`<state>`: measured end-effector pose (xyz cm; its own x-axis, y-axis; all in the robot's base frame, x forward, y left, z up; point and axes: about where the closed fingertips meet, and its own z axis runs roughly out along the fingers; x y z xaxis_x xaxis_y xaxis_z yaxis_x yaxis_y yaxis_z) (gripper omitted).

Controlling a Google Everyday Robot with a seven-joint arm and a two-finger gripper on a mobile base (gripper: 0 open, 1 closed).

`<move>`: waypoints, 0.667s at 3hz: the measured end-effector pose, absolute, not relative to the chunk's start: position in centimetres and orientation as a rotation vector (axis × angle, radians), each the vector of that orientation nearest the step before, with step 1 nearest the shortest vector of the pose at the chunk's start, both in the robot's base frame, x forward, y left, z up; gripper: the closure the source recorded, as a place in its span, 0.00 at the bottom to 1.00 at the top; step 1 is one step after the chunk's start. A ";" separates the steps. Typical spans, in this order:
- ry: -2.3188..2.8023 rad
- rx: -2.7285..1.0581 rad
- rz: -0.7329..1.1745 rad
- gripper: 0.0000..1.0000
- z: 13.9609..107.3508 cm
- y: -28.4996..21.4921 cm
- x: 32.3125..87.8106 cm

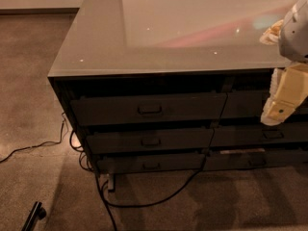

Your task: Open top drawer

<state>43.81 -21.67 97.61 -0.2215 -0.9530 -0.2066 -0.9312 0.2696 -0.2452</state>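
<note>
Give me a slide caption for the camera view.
Pincer hangs before the right drawer column, right of the top drawer and its loop handle, higher than the glossy cabinet top.

Top drawer dark grey, closed, left of gripper.

1. I had open floor in front of the top drawer; nothing blocked its handle.
2. The countertop overhung the drawer front, closing the way in from above.
3. My gripper hung at the right, before the other drawer column, well apart from that handle.
4. Cables trailed low across the floor.
</note>
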 end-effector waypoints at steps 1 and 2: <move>2.232 -1.725 -0.098 0.00 97.6 -21.7 43.8; 2.168 -1.764 -0.112 0.00 97.3 -21.0 43.9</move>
